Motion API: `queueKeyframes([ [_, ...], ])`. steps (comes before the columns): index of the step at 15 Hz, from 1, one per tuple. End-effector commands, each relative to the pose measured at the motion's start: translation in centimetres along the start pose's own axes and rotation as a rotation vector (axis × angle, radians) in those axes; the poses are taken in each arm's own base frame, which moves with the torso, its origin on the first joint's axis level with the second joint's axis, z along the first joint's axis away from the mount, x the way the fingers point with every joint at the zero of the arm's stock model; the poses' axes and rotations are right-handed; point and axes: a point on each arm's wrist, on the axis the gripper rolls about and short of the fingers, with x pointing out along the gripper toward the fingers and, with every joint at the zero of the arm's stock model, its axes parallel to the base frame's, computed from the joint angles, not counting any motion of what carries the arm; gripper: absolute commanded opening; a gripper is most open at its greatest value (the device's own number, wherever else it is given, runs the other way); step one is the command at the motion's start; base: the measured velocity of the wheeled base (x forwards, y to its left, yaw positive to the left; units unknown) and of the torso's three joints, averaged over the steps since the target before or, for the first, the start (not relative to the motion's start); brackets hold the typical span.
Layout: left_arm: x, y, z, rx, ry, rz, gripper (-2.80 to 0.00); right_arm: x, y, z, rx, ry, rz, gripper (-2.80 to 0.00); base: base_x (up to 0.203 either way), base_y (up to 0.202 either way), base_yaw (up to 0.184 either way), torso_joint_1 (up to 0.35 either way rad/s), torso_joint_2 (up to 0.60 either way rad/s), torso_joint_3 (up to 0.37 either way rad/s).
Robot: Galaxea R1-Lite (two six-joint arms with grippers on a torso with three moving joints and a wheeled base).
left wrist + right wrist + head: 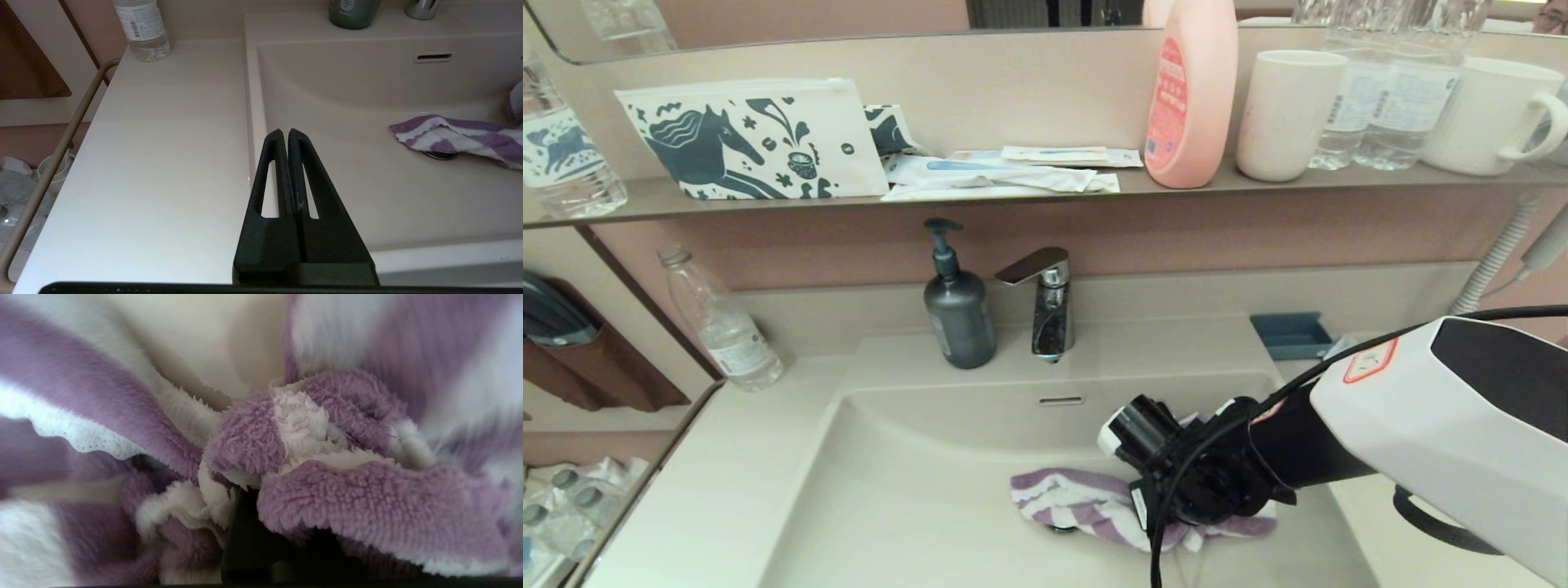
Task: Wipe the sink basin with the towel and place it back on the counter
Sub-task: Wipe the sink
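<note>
Towel (1078,502) mid-basin (915,474), bare floor leftward

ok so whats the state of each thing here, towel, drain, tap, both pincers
towel: bunched up, lying in the sink basin
drain: partly covered by the towel
tap: no water running
right pincer: buried in the towel, shut on it
left pincer: shut, empty, hanging by the basin's rim

Right gripper (261,539) buried in towel (327,490) folds, drain plug (439,154) mostly covered by towel
</note>
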Motion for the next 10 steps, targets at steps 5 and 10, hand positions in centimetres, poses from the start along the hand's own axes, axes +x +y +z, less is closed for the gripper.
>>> queueKeyframes([
  [5, 0.0, 0.0, 0.0, 0.000, 0.001, 0.000, -2.80, 0.6, 5.7, -3.0, -0.126, 0.062, 0.112, -2.80, 0.000, 0.000, 0.000, 0.000, 0.00, 0.000],
  [10, 0.0, 0.0, 0.0, -0.001, 0.001, 0.000, -2.80, -0.5, 9.6, -0.7, -0.134, 0.028, 0.227, -2.80, 0.000, 0.000, 0.000, 0.000, 0.00, 0.000],
])
